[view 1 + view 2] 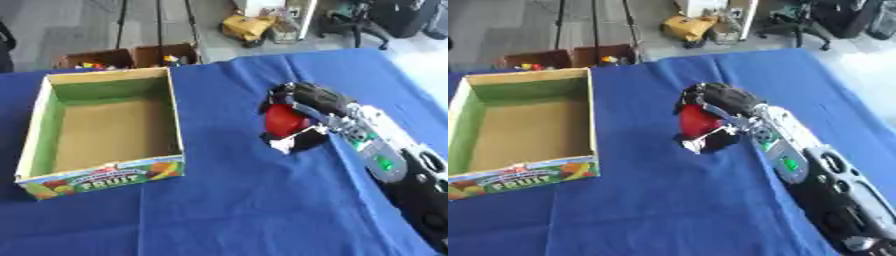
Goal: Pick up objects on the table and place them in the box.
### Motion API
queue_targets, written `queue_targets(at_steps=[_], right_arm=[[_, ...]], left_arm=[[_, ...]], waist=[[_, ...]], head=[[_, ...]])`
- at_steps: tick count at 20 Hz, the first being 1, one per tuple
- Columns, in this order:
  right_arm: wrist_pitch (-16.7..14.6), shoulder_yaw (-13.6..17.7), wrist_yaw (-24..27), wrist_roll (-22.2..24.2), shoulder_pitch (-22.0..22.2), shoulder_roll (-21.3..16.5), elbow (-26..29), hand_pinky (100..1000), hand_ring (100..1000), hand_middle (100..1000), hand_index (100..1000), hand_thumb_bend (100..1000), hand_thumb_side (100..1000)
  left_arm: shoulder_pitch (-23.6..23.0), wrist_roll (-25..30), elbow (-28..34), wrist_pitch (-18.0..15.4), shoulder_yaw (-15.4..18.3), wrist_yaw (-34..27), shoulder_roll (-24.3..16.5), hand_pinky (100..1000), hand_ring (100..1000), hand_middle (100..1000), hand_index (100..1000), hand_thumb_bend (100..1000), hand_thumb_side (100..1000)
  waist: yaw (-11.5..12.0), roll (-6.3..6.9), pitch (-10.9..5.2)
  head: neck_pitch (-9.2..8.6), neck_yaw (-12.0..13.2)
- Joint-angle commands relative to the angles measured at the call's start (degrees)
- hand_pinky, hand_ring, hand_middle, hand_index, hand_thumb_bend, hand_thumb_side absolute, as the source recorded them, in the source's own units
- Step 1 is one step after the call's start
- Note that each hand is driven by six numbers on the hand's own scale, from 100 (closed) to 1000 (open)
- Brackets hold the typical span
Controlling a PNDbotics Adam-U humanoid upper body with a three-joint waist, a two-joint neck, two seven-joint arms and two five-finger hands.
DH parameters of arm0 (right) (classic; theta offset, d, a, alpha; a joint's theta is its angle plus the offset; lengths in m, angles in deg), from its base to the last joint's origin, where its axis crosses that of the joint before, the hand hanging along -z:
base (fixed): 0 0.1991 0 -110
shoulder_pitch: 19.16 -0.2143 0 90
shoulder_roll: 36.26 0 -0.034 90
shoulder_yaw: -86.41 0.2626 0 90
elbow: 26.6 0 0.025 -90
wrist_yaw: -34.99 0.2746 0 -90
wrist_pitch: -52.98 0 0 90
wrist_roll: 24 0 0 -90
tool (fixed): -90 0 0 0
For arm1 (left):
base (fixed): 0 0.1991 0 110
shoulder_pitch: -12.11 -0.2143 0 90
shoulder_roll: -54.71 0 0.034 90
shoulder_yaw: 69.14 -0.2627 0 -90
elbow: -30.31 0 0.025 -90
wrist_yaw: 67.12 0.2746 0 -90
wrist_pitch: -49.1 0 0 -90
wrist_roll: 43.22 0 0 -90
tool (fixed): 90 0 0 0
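A red rounded object (283,120) sits in my right hand (302,107), whose black fingers curl round it just above the blue cloth, right of the middle. The open cardboard box (39,117) marked FRUIT lies at the left, its brown floor bare. About two hands' widths of cloth separate the box's right wall from the red object. My right forearm (385,160) comes in from the lower right. My left hand shows in neither view.
The table is covered in a blue cloth (245,205). Beyond its far edge stand two small cardboard boxes (131,56) with mixed items, a yellow thing (247,26) on the floor, and tripod legs.
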Motion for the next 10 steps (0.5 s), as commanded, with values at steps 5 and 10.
queue_targets(at_steps=[5,10], right_arm=[[0.8,0.5,5.2,-1.8,-2.6,-4.1,4.2,235,456,560,632,100,354],[1.7,0.4,8.5,-2.8,-4.5,-5.2,5.2,232,449,546,631,100,338]], left_arm=[[0.6,0.3,1.1,0.2,-0.4,-0.4,-0.6,683,670,760,914,100,916],[0.9,0.4,1.1,0.2,-0.8,-0.9,-0.8,684,672,760,914,100,911]], waist=[[1.2,-0.78,-1.3],[3.3,-1.47,-1.4]], head=[[-0.49,-1.1],[-0.41,-2.5]])
